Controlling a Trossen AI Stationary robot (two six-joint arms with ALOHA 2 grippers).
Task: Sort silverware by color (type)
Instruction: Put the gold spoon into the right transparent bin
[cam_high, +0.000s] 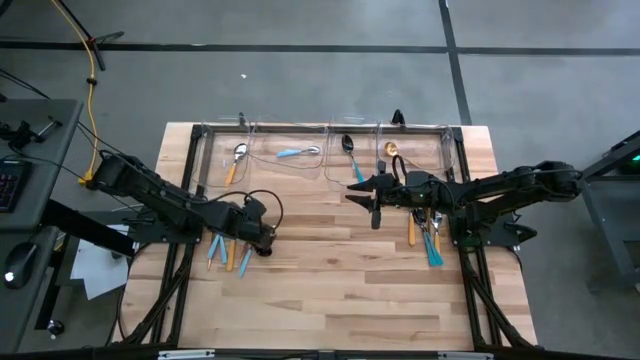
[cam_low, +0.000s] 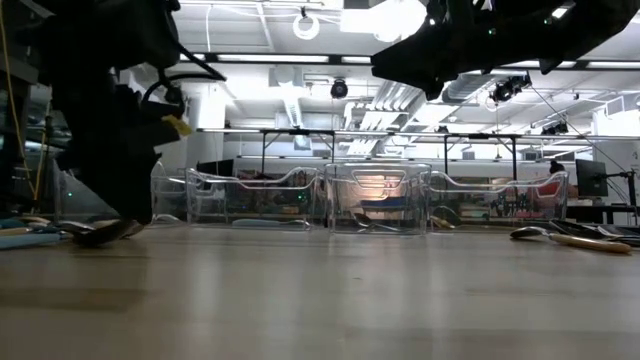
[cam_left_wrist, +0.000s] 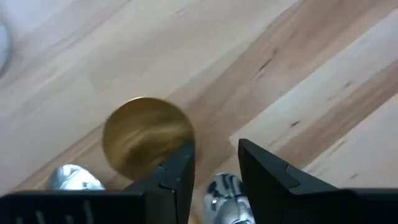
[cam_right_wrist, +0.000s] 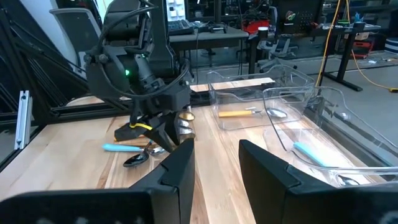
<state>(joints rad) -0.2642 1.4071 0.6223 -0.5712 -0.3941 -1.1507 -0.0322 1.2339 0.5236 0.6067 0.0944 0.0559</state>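
Note:
The silverware lies in two loose piles and in the clear bins. The left pile (cam_high: 228, 252) has orange and light-blue handles. My left gripper (cam_high: 265, 243) points steeply down, low over that pile's right edge, and is open. In the left wrist view a gold spoon bowl (cam_left_wrist: 148, 140) lies just outside one finger. A silver spoon head (cam_left_wrist: 225, 191) shows in the gap between the fingers (cam_left_wrist: 214, 165). The right wrist view also shows a black spoon (cam_right_wrist: 137, 159) under that arm. My right gripper (cam_high: 358, 188) hovers level above mid-table, open and with nothing in it (cam_right_wrist: 214, 162).
A row of clear bins (cam_high: 325, 130) stands along the far edge. They hold an orange-handled spoon (cam_high: 236, 160), a light-blue-handled piece (cam_high: 297, 152), a black spoon (cam_high: 350, 150) and a gold spoon (cam_high: 391, 150). A second pile (cam_high: 428, 238) lies under the right arm. The near half of the table (cam_high: 340, 300) is bare wood.

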